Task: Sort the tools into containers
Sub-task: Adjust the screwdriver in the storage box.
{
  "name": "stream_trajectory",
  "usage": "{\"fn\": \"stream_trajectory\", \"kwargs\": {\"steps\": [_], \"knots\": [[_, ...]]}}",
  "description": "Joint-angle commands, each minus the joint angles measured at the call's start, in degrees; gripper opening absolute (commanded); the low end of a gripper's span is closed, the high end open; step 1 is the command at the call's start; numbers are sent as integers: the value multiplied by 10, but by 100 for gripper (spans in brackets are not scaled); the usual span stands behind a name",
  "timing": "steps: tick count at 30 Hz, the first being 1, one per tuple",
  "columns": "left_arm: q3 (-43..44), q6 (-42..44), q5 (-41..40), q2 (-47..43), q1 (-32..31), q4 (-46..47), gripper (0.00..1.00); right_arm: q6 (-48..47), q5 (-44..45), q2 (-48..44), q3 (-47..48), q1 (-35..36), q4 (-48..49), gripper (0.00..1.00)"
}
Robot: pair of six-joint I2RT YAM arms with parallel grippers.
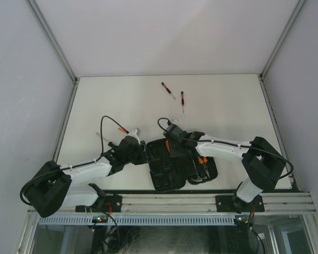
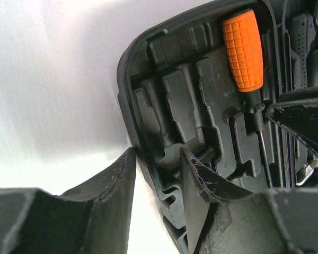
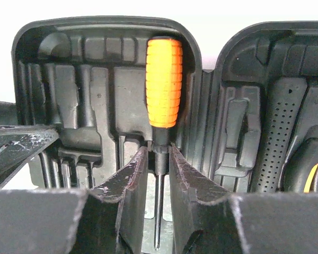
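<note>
Placing a screwdriver in the open tool case (image 3: pixel 103 22), which lies on the worktop (image 1: pixel 122 100) just ahead of the arm bases.

Nearest, the left hand (image 2: pixel 157 152) sits astride the case's left wall, fingers partway apart. The outer finger touches the shell and the inner one lies over the moulded slots. Whether the wall is actually pinched cannot be told.

Inside the case's left half, an orange-handled screwdriver (image 3: pixel 163 79) lies along a slot beside the hinge, handle toward the case's far end. The right hand (image 3: pixel 158 153) flanks its black neck just below the handle. The fingers stand narrow, touching or almost so (a firm clamp cannot be confirmed). Other tools (image 3: pixel 278 137) occupy the case's right half.

Beyond the case, well apart from it on the far worktop, lie two thin screwdrivers (image 1: pixel 168 90) not yet sorted.

Suggested technique: the shaft should stay parallel to its groove and go straight down, so that handle and blade seat together. Holding at the neck suits this, since the handle recess is left unobstructed. The left hand should brace the wall so the light case neither slides nor tips. Release seems wise only once the handle sits flush. A slanted shaft is likely to ride up on the ribs.
</note>
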Motion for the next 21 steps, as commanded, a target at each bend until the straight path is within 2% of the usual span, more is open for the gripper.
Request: {"fn": "stream_trajectory", "kwargs": {"steps": [1, 16, 21], "knots": [[28, 14, 7, -8, -2, 22, 43, -6, -17, 8, 3, -5, 14, 21], [29, 15, 10, -7, -2, 22, 42, 0, -33, 52, 28, -5, -25, 10], [31, 19, 15, -4, -2, 24, 41, -1, -40, 78, 50, -6, -61, 3]]}}
